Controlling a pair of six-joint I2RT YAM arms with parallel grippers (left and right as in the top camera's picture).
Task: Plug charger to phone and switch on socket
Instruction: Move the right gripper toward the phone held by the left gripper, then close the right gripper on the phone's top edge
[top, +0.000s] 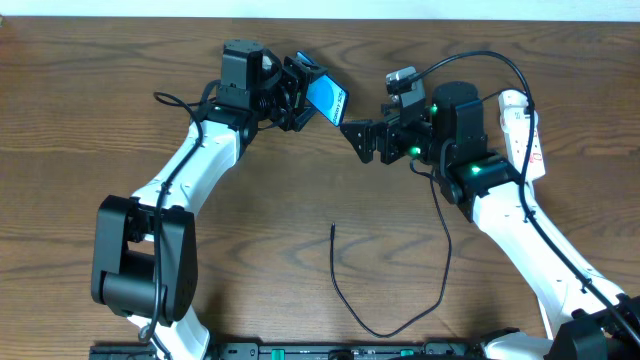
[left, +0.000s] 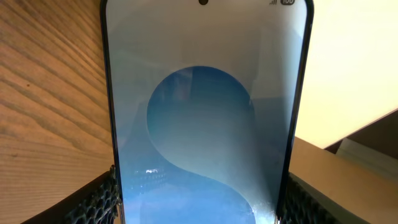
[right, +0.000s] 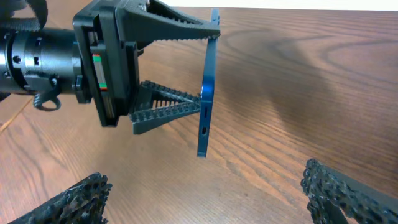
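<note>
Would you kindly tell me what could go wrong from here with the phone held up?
1. The left end effector grips the phone by its thin edges only; it may slip when the plug is pushed in.
2. The open right end effector hovers close and could knock it.
3. The charger lies flat on the table; its thin tip may be hard to pinch.

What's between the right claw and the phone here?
Nothing: the right wrist view shows only bare table between the open right claw and the phone, held in the left claw. The overhead view agrees.
</note>
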